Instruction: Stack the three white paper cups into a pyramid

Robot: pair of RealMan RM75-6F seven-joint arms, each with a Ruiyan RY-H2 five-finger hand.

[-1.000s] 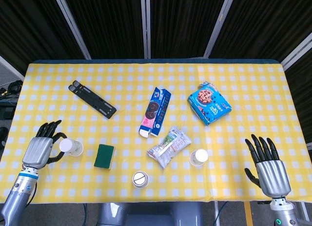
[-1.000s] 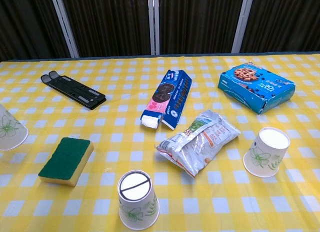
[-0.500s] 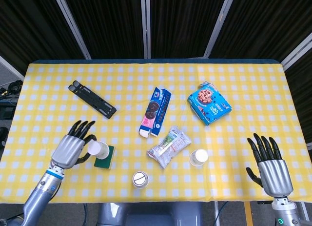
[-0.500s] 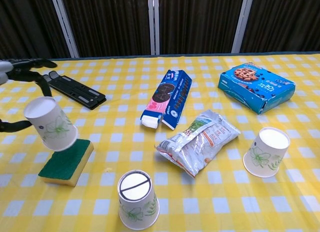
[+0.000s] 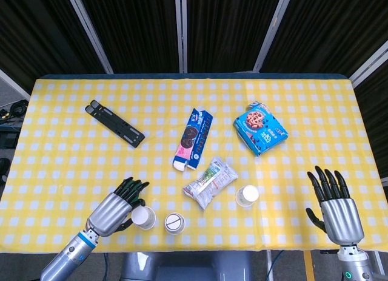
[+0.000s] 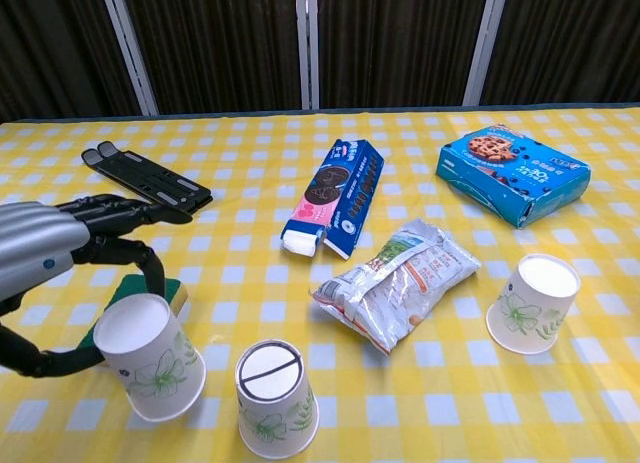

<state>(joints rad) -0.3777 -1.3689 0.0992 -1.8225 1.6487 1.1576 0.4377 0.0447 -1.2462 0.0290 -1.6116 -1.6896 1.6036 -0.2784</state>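
Three white paper cups with a green leaf print are in view. My left hand (image 5: 114, 210) (image 6: 48, 251) holds one cup (image 5: 143, 218) (image 6: 150, 358), tilted, low over the front of the table, with thumb and fingers around its sides. Just to the right of it stands the second cup (image 5: 174, 223) (image 6: 276, 398), its top marked with a dark ring and line. The third cup (image 5: 247, 196) (image 6: 533, 303) stands alone further right. My right hand (image 5: 334, 211) hovers at the front right corner with fingers spread and nothing in it; the chest view does not show it.
A green sponge (image 6: 165, 288) lies mostly hidden behind my left hand. A silver snack bag (image 5: 210, 182) (image 6: 395, 283) lies between the cups. Further back are a blue-and-pink biscuit box (image 5: 194, 138), a blue cookie box (image 5: 260, 128) and a black folded stand (image 5: 115, 123).
My left hand has carried its cup from the left edge rightwards and forwards, past the sponge, to a spot beside the marked cup. The right hand barely moved.
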